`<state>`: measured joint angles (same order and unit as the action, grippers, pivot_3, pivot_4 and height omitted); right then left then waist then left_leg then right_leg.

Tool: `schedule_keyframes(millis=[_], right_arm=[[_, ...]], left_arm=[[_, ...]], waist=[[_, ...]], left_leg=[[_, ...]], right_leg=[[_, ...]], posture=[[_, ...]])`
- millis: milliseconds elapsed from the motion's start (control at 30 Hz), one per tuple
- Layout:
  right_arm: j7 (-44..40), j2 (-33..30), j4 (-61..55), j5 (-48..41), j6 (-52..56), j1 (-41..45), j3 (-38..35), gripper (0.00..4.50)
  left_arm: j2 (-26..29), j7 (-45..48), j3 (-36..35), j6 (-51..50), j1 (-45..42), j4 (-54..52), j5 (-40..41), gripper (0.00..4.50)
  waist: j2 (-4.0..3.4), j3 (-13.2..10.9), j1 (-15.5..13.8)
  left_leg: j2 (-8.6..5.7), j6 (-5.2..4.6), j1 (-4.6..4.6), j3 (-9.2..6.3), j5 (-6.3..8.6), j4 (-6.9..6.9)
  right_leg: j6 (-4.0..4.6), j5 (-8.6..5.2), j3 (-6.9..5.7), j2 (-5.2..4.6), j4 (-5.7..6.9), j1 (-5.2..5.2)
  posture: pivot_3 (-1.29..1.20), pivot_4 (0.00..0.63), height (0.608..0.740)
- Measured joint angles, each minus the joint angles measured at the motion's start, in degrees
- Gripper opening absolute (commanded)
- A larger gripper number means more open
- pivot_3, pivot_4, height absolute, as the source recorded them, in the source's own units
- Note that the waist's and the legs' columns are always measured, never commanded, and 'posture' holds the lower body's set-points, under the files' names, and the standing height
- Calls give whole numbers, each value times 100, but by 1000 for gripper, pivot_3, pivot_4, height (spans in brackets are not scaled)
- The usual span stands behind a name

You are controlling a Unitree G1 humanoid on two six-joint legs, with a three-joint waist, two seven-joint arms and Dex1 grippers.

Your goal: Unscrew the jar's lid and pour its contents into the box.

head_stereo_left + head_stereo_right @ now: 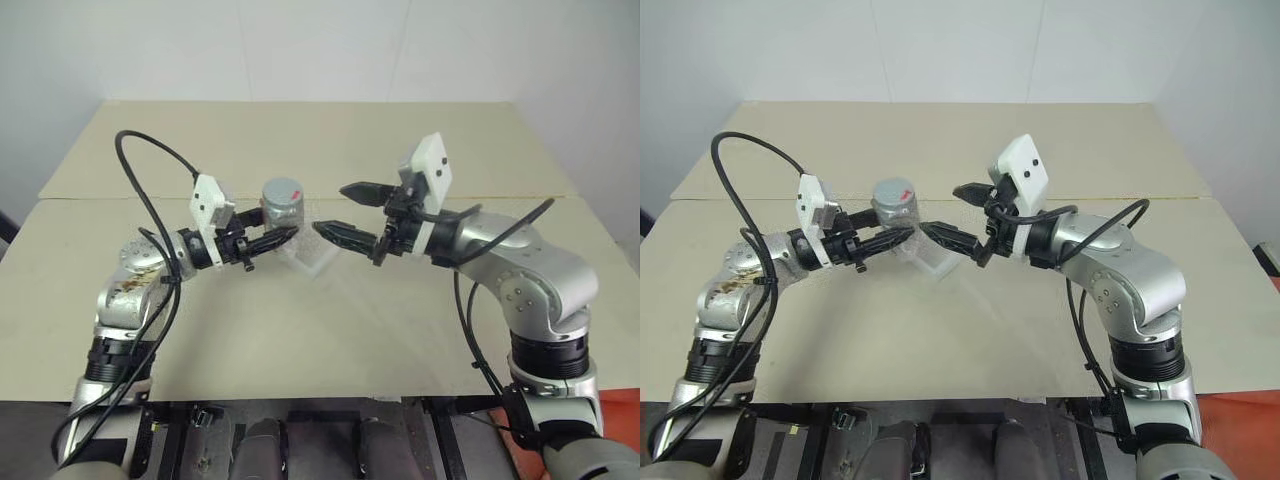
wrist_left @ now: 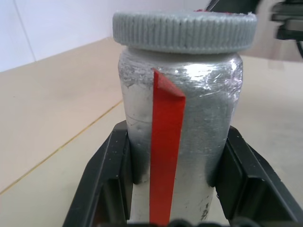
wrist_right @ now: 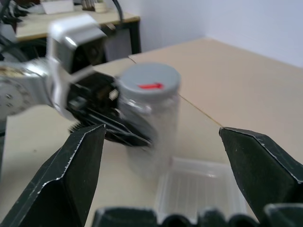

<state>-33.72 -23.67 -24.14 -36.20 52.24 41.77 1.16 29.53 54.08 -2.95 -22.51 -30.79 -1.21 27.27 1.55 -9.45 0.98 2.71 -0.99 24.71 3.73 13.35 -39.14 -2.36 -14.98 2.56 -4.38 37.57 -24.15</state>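
Between the black fingers [image 2: 109, 184] of the left gripper [image 1: 268, 240] stood the small clear cylindrical jar with a red strip on its label [image 2: 182, 137], clamped upright by its lower body above the pale beige table [image 1: 300, 340], its ribbed grey-silver screw lid with a small red mark on top [image 1: 282, 191] seated on it and clear of the fingers. Just beyond that gripper's tips, lower down, lay the shallow square box of translucent clear plastic [image 1: 312, 259]. Facing the jar from its far side, the right gripper [image 1: 346, 211] hung with its jaws spread wide and empty, near the lid but apart from it, the box below it.
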Motion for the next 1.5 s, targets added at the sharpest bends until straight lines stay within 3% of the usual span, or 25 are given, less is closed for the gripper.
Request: schedule_keyframes(millis=[233, 600, 1500], right_arm=[[774, 777, 179, 375, -45, 559, 388, 4482], [1556, 1249, 851, 1264, -1, 882, 960, 4482], [1145, 616, 237, 855, 65, 365, 679, 4482]], left_arm=[[-267, -180, 141, 0, -33, -1, -22, 1924], [-310, -194, 187, 2, -77, -4, -28, 1924], [1, -168, 178, -1, 3, -9, -20, 1924]], waist=[[0, 0, -10], [0, 0, -11], [0, 0, -11]], left_leg=[[-1, 1, 1, -1, 0, 0], [-1, 2, 2, 5, -1, 1], [0, 2, 1, 2, -1, 1]], right_leg=[[0, 0, -1, -1, 12, 0], [0, 0, -4, 0, 14, 0], [0, 0, -4, 0, 7, 0]], posture=[[0, 150, 740], [0, 150, 740], [0, 150, 740]])
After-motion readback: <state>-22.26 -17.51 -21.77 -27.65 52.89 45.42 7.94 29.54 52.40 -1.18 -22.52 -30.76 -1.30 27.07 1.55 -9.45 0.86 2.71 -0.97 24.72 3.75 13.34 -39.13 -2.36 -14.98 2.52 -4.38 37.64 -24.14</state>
